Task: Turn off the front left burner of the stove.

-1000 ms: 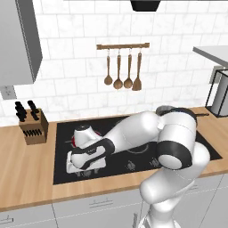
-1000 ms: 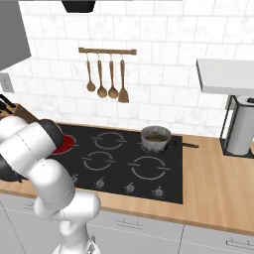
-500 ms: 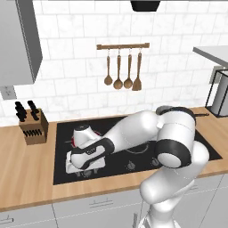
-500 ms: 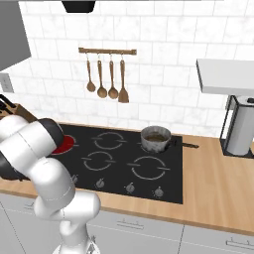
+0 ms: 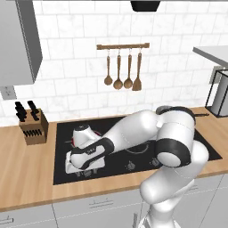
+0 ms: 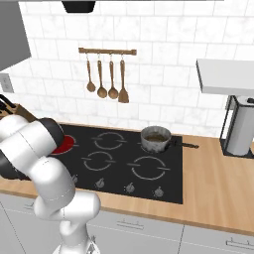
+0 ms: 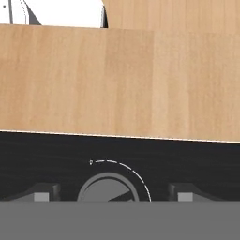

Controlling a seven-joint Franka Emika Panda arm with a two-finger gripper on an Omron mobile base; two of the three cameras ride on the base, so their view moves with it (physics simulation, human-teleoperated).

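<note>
The stove (image 5: 61, 171) is a flat black glass cooktop set into the wooden counter. Its front left burner (image 6: 63, 144) glows solid red, partly hidden behind my arm. My gripper (image 5: 83, 170) reaches down at the stove's front left corner over the leftmost knob (image 7: 108, 188). In the hand view the gripper (image 7: 112, 194) is open, with a dark fingertip on either side of that round grey knob and a gap on both sides. The knob's pointer lies slanted, with a white dashed arc above it.
A pot (image 6: 156, 139) with a long handle sits on the back right burner. More knobs (image 6: 130, 187) line the stove's front edge. A knife block (image 5: 32, 127) stands left of the stove, a paper towel holder (image 6: 241, 127) at the right, and hanging utensils (image 5: 123, 67) on the wall.
</note>
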